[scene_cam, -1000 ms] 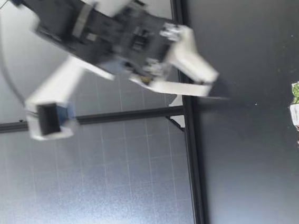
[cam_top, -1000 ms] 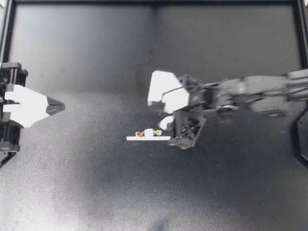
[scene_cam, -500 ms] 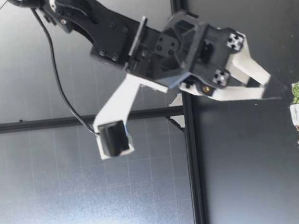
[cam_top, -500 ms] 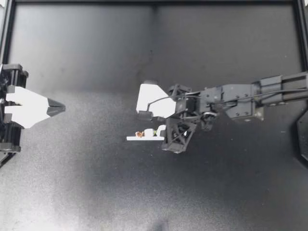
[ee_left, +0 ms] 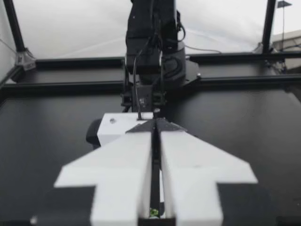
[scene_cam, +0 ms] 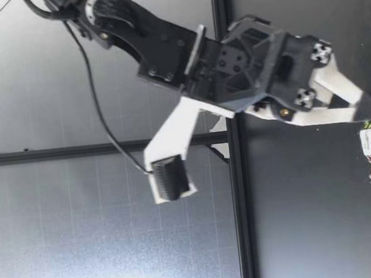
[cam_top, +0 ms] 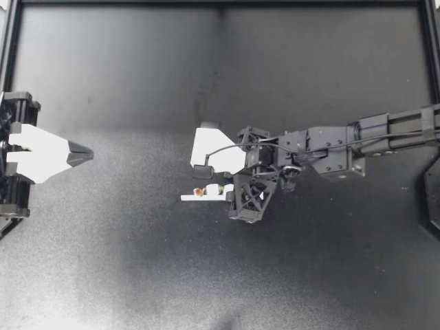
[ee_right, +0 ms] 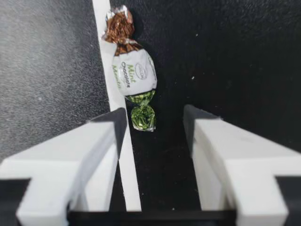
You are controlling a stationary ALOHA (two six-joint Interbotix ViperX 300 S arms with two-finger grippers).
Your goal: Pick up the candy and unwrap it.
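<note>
Right wrist view shows the right jaws standing apart, one finger (ee_right: pixel 101 141) over the white strip (ee_right: pixel 130 188) and the other (ee_right: pixel 211 141) on the bare counter (ee_right: pixel 235 56) on the candy's side of the strip. Between the fingertips lies only the green twisted tail of the candy (ee_right: pixel 134 77). Its plump white middle and brown tail lie farther along the strip, beyond the jaws.

The candy lies flat on the counter, touching the strip's edge, with its long axis parallel to the strip. The green tail points toward the right jaws and the brown tail points away, toward the left arm's side. In the top view the candy (cam_top: pixel 212 190) sits against the far edge of the strip (cam_top: pixel 196 198). In the low view the fingertips are almost down at the counter, right over the green end (scene_cam: pixel 370 125).

Judged risks:
- A close from here would likely catch only thin twisted paper, which could slip out or let the candy swing.
- The finger over the strip could land on it, halting the descent or shoving strip and candy aside.

Left wrist view shows the left jaws pressed together, holding nothing, well apart from the strip.
</note>
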